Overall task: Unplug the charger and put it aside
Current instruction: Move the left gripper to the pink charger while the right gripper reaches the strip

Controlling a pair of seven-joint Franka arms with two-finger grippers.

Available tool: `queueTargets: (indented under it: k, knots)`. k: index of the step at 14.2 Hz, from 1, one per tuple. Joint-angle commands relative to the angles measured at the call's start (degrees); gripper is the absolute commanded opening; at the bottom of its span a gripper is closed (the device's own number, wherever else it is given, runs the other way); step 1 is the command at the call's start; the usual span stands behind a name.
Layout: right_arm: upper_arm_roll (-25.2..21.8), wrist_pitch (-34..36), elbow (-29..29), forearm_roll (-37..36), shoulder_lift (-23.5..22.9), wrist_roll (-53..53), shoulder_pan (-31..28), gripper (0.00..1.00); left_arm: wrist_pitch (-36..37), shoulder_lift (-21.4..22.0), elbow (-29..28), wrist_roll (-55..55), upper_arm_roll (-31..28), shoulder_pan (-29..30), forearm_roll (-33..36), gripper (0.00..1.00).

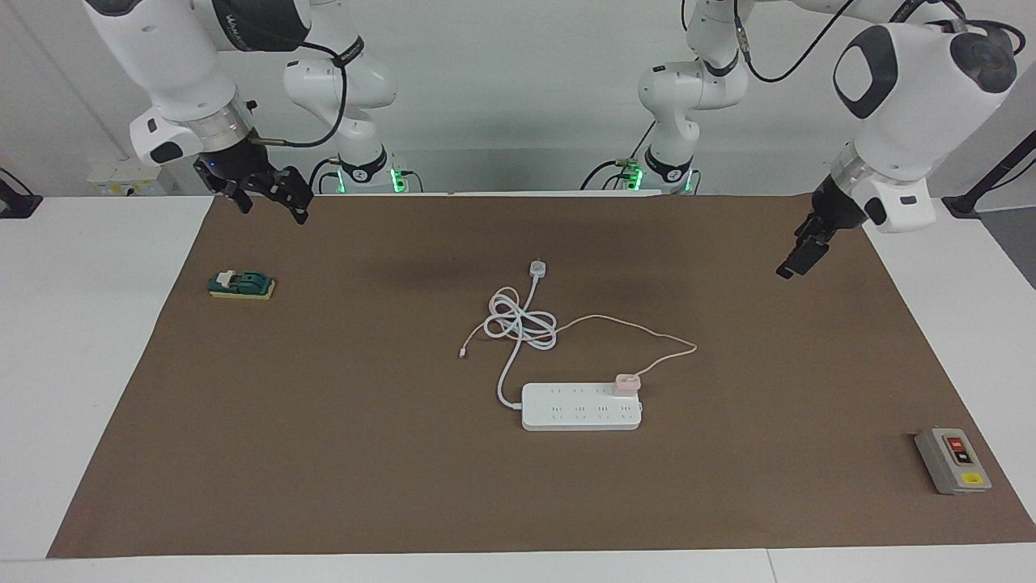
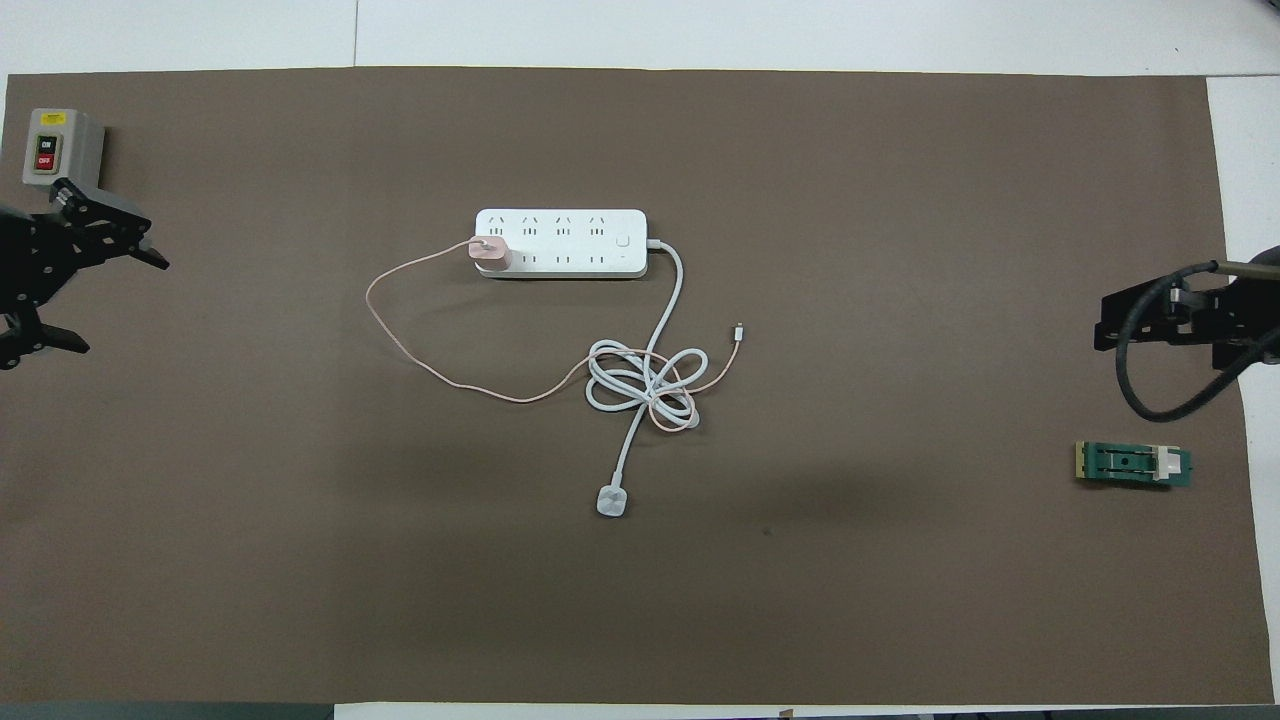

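Right end effector (image 1: 271,198): raised over the brown mat's edge at the right arm's end; black fingers spread apart, gripping nothing; partly cut off at the overhead view's border
Green block (image 1: 241,284): flat green piece with a white clip on a yellow base, on the mat near the right arm's end; markings too small to read
White plug (image 1: 538,268): rounded, on a thick white cord (image 1: 522,324) looped in a loose coil, running to the power strip
Charger (image 1: 626,383): small pale pink cube, plugged into the power strip at its end toward the left arm; prongs hidden in the socket; thin pink cable (image 1: 647,332) trails through the coil
Power strip (image 1: 581,406): long white glossy plastic, mid desk
Left end effector (image 1: 797,257): raised over the mat; fingers apart, empty
Switch box (image 1: 953,461): grey, at the left arm's end; reads ON, OFF in the overhead view
Desk (image 1: 89,364): white, under the matte brown mat
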State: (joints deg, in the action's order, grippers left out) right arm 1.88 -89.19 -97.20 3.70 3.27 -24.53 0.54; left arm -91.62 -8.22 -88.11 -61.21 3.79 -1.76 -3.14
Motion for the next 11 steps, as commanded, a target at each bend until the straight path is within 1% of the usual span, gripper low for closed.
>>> queueTargets:
  k: [1,3,6,9,10,11]
  knots:
    - [0.1,-4.4,-3.1,6.1,-1.7,-16.8,3.1,1.00,-0.8,-5.8,5.0,-14.5,-0.3,-3.6,1.4,1.00]
    - [0.1,-8.3,-3.0,10.6,-5.3,-28.2,5.7,1.00,-3.7,-7.6,5.1,-23.6,-0.3,-5.4,1.3,1.00]
    - [0.1,-17.5,-2.6,17.4,-11.3,-43.8,10.5,1.00,-8.6,-10.9,5.1,-33.2,-0.2,-7.9,1.3,1.00]
    - [0.1,-26.5,-2.1,26.8,-16.4,-54.4,13.3,1.00,-11.6,-13.8,5.1,-38.0,-0.3,-10.1,1.3,1.00]
    - [0.1,-27.7,-0.9,29.3,-18.2,-56.7,13.8,1.00,-13.7,-15.1,5.2,-40.3,-0.3,-11.1,1.2,1.00]
    - [0.1,-28.2,1.7,31.6,-21.3,-59.0,14.3,1.00,-15.8,-16.3,5.2,-43.2,-0.3,-12.8,1.3,1.00]
